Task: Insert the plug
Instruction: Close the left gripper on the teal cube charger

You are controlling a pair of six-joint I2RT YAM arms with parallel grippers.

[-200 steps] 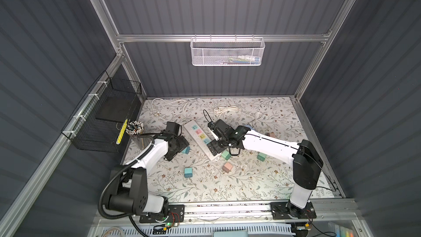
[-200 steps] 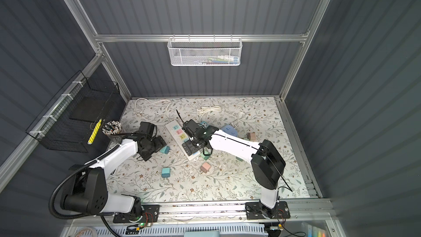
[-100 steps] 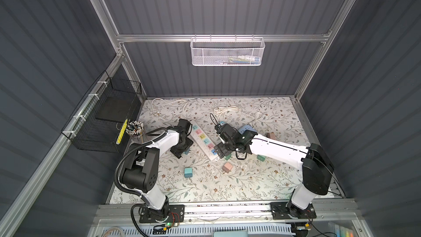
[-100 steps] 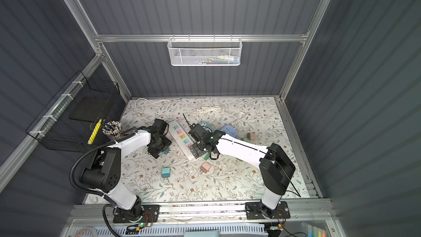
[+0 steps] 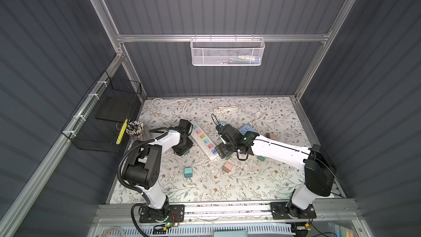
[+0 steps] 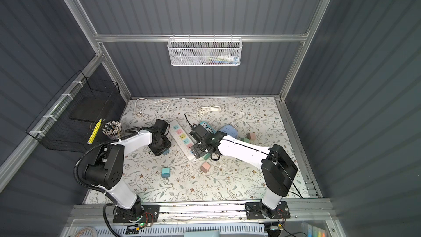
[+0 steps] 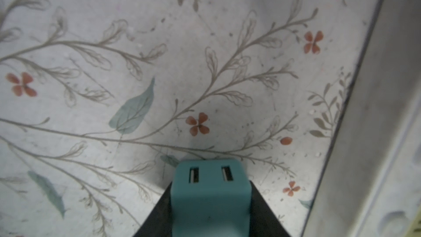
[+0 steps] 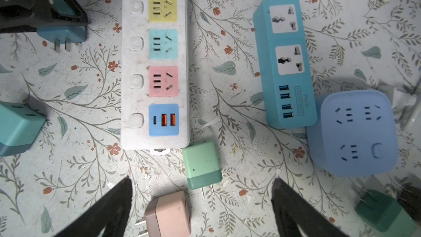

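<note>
While pencils (image 5: 134, 126) fill the cup (image 5: 138, 135), plugs (image 5: 188, 172) lie loose.

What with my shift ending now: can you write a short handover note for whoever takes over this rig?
Left gripper: shut on teal plug, low at the mat beside the strip, prongs sideways.
Right gripper: open, empty, above the strip's USB end.
Done: plug grasped.
To do: lift it, turn prongs down, push into an empty socket. The right gripper could probably steady the strip.
</note>
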